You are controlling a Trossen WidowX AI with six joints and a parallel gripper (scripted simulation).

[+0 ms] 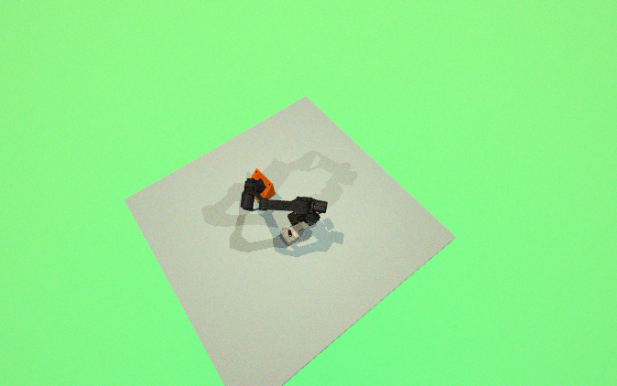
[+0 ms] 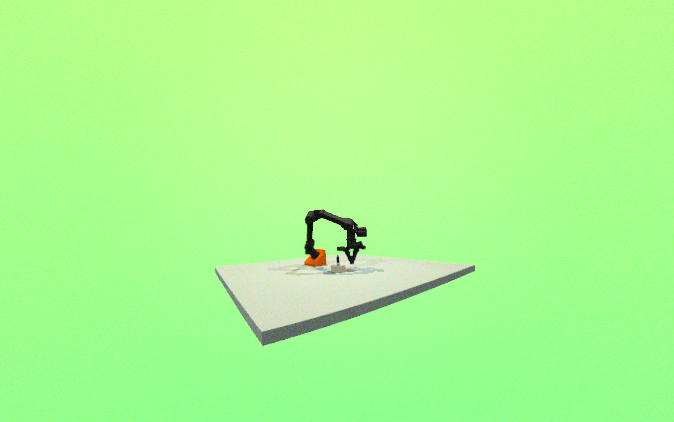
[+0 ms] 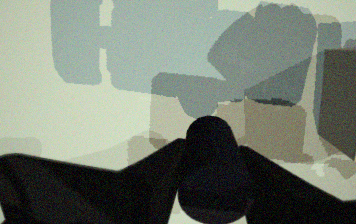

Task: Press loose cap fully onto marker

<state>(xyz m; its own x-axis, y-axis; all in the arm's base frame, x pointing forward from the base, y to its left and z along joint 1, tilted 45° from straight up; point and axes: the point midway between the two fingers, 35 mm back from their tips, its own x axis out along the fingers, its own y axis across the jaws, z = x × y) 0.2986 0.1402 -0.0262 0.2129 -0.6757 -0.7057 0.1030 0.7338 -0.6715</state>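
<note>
Black and rounded, the cap sits between the two dark fingers of the end effector, which has closed onto its sides and grips it low over the bench. It looks like a small, stiff, light plastic shell, probably smooth enough to slip or tilt if pinched off-centre, so a hold across the middle of its barrel, keeping it upright, seems the safest. Just beside it stands the pale holder block with the marker upright in it; cap and marker are near each other but not yet joined. From the wrist, the cap's lower end is cut off, and only one edge of the block shows. From the far views the cap cannot be made out behind the arm.
</note>
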